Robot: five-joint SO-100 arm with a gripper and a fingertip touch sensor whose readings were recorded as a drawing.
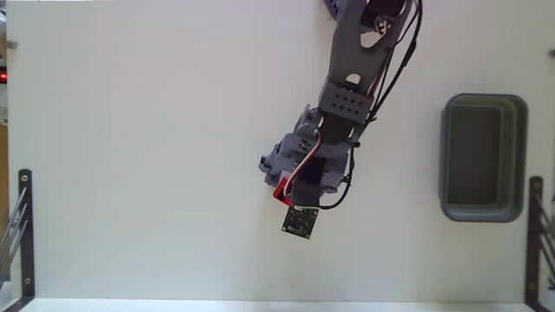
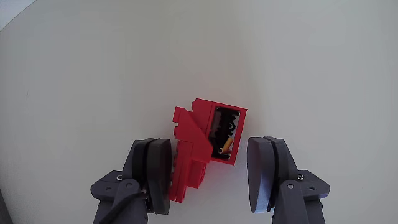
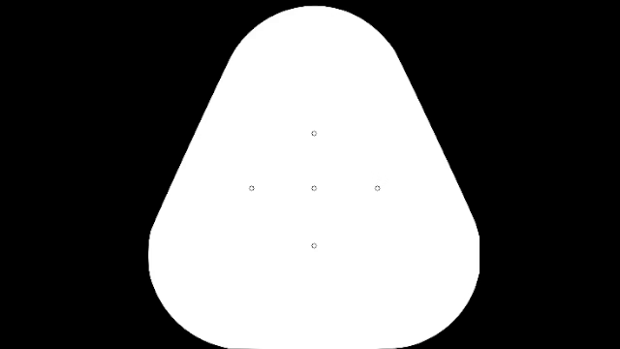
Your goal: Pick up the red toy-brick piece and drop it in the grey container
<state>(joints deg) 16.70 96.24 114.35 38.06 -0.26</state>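
The red toy-brick piece (image 2: 202, 140) lies on the white table, between the fingers of my gripper (image 2: 210, 149). It has a stepped outline and a dark hollow with a small orange bit inside. The jaws stand open: the left finger (image 2: 155, 171) sits against the brick's lower left part and the right finger (image 2: 264, 168) is a small gap away. In the fixed view the arm covers most of the gripper (image 1: 279, 180), and only a sliver of the red piece (image 1: 282, 192) shows under it. The grey container (image 1: 484, 213) stands at the right, well apart from the arm.
Black metal brackets stand at the table's lower left (image 1: 24, 225) and lower right (image 1: 538, 234) edges. The wrist camera board (image 1: 301, 222) hangs just below the gripper. The arm's base enters from the top middle (image 1: 364, 17).
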